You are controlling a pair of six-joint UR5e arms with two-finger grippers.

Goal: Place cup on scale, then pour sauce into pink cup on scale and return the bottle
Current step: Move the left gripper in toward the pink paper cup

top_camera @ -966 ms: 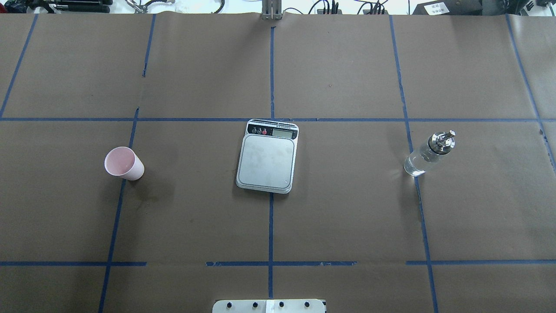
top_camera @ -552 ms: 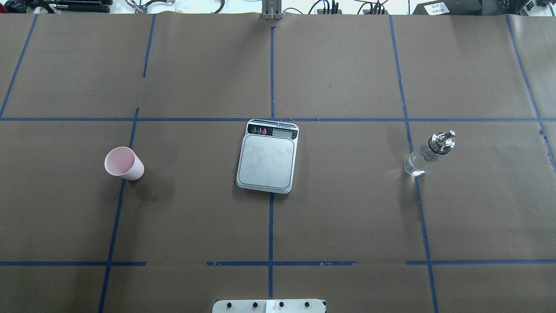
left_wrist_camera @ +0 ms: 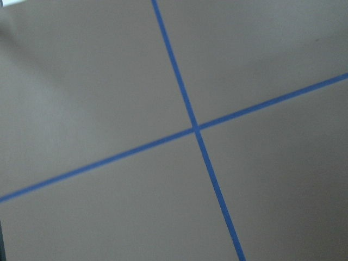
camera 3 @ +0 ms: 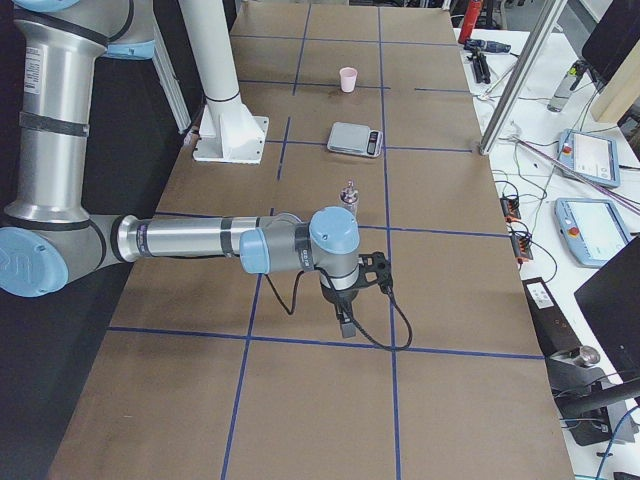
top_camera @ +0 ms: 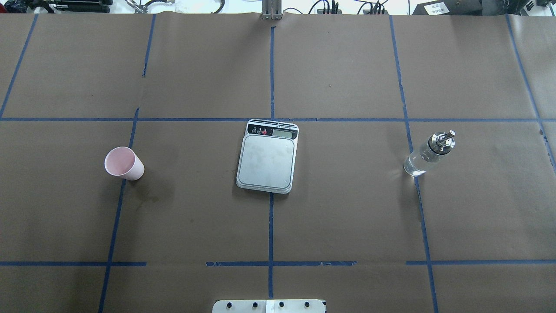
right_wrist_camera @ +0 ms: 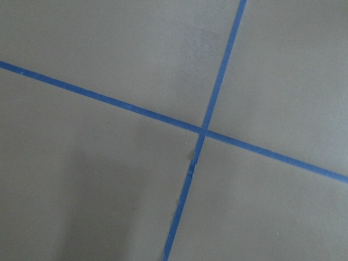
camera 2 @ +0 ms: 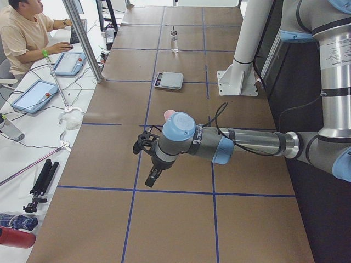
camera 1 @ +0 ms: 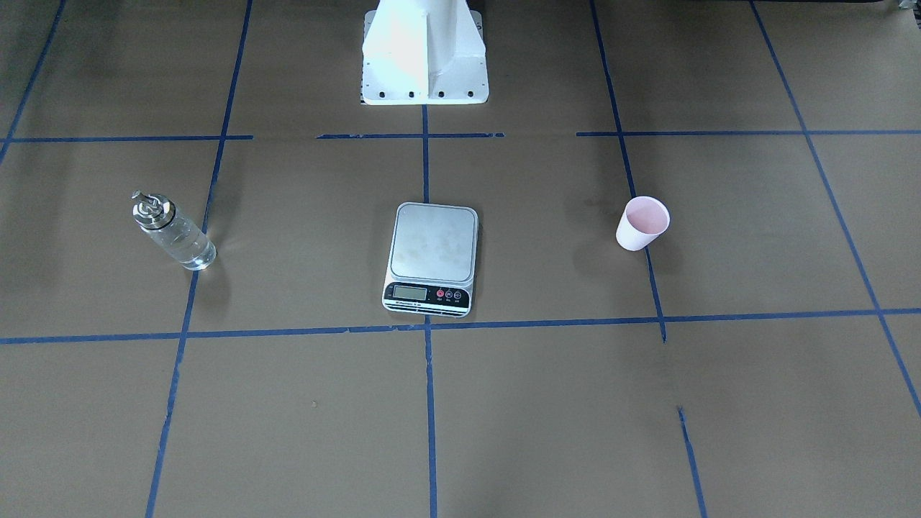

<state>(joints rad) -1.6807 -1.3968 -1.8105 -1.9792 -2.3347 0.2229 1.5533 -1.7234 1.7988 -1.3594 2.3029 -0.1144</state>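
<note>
The pale pink cup (top_camera: 124, 163) stands upright on the brown table at the left, but at the right in the front-facing view (camera 1: 642, 223). The scale (top_camera: 267, 158) lies at the middle, its steel platform bare (camera 1: 432, 244). The clear glass bottle (top_camera: 428, 153) with silver cap stands at the right, holding clear sauce (camera 1: 183, 248). My left gripper (camera 2: 150, 176) hangs over the table's left end, well short of the cup. My right gripper (camera 3: 345, 322) hangs over the right end, short of the bottle (camera 3: 350, 192). I cannot tell whether either is open. Both wrist views show only paper and tape.
Blue tape lines (top_camera: 271, 217) grid the brown paper. The white robot pedestal (camera 1: 423, 54) stands at the near middle edge. An operator (camera 2: 22, 33) sits at a side bench with tablets (camera 2: 33, 94). Cables and gear lie along the far edge (top_camera: 330, 6).
</note>
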